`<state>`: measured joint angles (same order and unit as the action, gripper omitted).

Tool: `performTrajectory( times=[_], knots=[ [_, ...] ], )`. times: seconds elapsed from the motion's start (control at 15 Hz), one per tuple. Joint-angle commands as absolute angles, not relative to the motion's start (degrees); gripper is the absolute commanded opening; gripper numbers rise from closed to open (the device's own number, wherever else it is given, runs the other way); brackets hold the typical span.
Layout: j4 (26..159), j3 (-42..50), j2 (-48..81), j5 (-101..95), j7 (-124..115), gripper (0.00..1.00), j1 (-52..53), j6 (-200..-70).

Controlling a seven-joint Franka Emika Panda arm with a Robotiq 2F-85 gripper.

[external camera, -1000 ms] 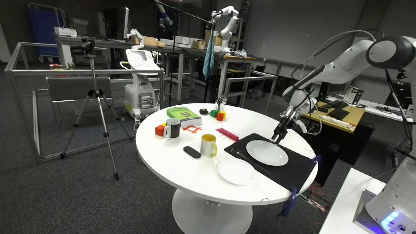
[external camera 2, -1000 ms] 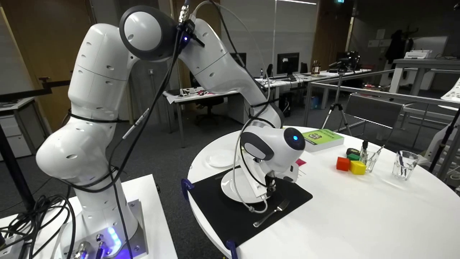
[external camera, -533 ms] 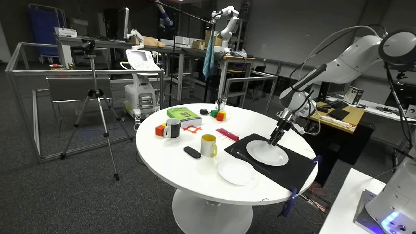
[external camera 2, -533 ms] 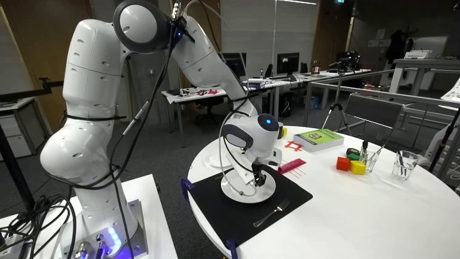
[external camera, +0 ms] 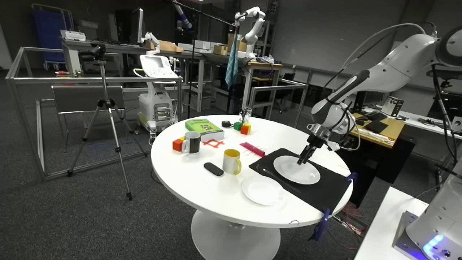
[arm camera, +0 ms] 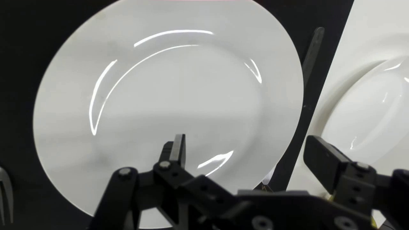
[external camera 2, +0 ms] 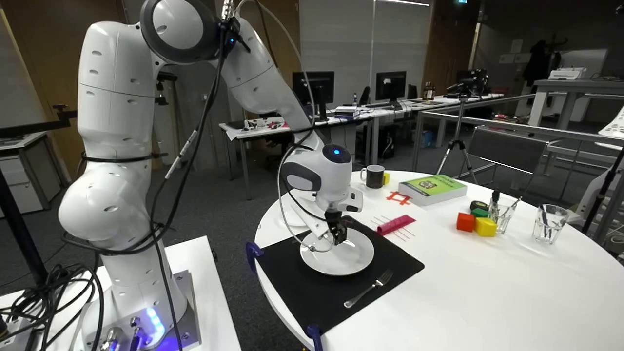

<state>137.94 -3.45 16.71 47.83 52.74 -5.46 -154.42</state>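
While poised with empty gripper (arm camera: pixel 246 140) spread wide over the white plate (arm camera: pixel 191 86), risked chipping it if lowered too far.

1. The plate (arm camera: pixel 179 89) was plain white.
2. The mat (external camera 2: pixel 312 297) was solid black.
3. The gripper (arm camera: pixel 245 143) was black.
4. The arm (external camera 2: pixel 114 87) was white with dark grey patches.
5. The mug (external camera: pixel 229 162) was white outside and yellow inside.
6. The book (external camera 2: pixel 434 185) was green on top.
7. The clamps (external camera: pixel 319 228) were blue.
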Motion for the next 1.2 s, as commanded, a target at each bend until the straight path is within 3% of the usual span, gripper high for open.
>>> performTrajectory(
  times=[0.0, 1.13],
  knots=[
    [138.1, -3.4, 16.6, 47.8, 52.7, 1.00, -5.4, -154.4],
    [134.3, -4.0, 16.5, 44.7, 51.4, 1.00, -5.9, -151.0]
  ],
)
